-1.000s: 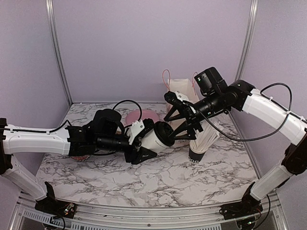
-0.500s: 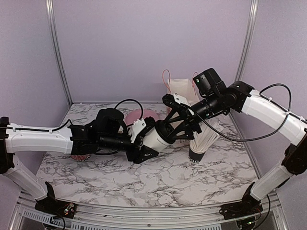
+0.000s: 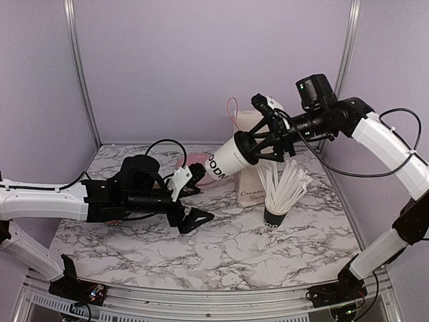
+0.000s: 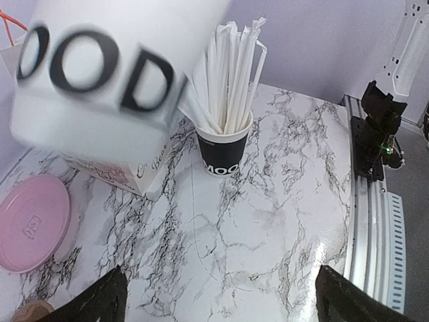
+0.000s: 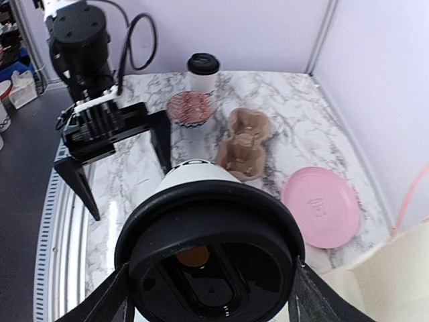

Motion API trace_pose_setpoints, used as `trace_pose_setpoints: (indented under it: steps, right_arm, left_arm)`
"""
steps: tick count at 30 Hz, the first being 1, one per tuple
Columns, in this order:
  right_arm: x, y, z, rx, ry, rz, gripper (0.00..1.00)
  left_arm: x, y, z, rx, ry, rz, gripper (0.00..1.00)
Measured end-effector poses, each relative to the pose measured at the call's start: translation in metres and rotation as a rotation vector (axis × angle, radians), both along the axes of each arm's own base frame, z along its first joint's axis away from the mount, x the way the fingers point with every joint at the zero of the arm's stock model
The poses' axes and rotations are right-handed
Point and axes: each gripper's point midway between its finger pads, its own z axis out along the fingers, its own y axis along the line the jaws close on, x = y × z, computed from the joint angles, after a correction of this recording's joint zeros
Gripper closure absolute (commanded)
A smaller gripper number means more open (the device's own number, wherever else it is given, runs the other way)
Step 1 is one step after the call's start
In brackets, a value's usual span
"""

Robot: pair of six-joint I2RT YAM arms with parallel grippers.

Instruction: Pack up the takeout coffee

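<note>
Top external view: the right claw (image 3: 260,142) clasps a white paper takeout cup with dark lettering and a round black plastic lid (image 3: 224,158) at its lid end. The cup is tilted on its side in the air above the marbled counter (image 3: 234,248), in front of a cream paper bag (image 3: 249,182). The left claw (image 3: 197,197) is released, its jaws spread wide below and left of the cup's base, apart from it. A black cup of white straws (image 3: 278,216) stands beside the bag. Right wrist view shows a second lidded white cup (image 5: 202,74) upright near a brown cardboard carrier (image 5: 244,144).
</note>
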Motion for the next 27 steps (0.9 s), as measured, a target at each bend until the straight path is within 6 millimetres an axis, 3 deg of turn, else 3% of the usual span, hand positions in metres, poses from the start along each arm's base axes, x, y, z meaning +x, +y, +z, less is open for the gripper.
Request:
trace_pose_setpoints:
  steps: [3,8,11,13,17,20,23,27]
  right_arm:
    - [0.024,-0.026,0.036,0.044,-0.079,-0.097,0.37]
    - [0.055,-0.082,0.097,0.063,-0.268,-0.341,0.32]
    - [0.068,-0.120,0.115,0.015,-0.400,-0.545,0.30]
    - [0.076,-0.148,0.113,-0.042,-0.462,-0.685,0.28]
    - [0.101,-0.208,0.070,-0.216,-0.460,-0.929,0.27]
    - [0.118,-0.247,0.009,-0.382,-0.347,-1.032,0.28]
    - [0.122,-0.276,-0.049,-0.522,-0.190,-1.064,0.28]
    - [0.116,-0.295,-0.094,-0.605,-0.017,-1.055,0.28]
  left_arm:
    - [0.002,0.003,0.000,0.003,-0.004,0.018,0.01]
    - [0.002,0.002,-0.004,0.009,0.006,0.019,0.01]
    - [0.001,0.001,-0.005,0.009,0.011,0.010,0.01]
    - [-0.002,0.000,-0.005,0.004,0.018,-0.002,0.01]
    - [-0.006,0.001,-0.004,-0.004,0.030,-0.016,0.01]
    - [-0.006,0.001,-0.003,-0.008,0.032,-0.012,0.01]
    - [-0.003,0.003,-0.002,-0.008,0.031,0.007,0.01]
    - [0.003,0.007,-0.005,0.020,0.041,0.052,0.01]
